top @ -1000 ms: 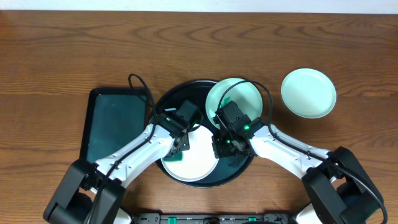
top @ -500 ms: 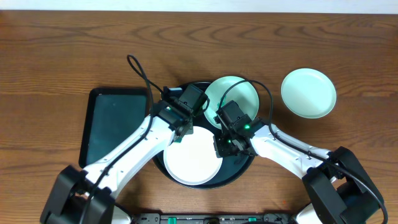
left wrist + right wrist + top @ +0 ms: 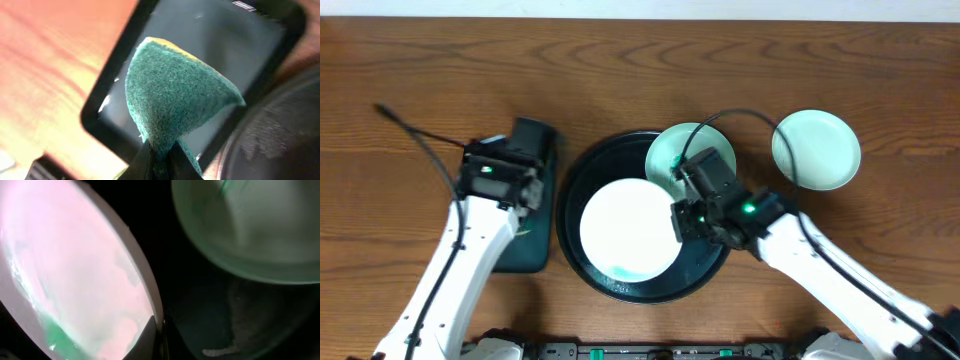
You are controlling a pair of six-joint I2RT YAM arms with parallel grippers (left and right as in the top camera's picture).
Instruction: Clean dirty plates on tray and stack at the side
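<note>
sponge (image 3: 175,95) hangs pinched in my left gripper (image 3: 159,152) above the rectangular tray (image 3: 260,30), i judge for parking; right gripper (image 3: 159,336) clamps the rim of the white plate (image 3: 625,225), likely to lift it aside

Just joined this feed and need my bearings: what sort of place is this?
Likely a lab tabletop staged for dish-cleaning, not a real kitchen: a wood-grain table, a white plate on a round black tray, a green scouring sponge, and no sink visible.
</note>
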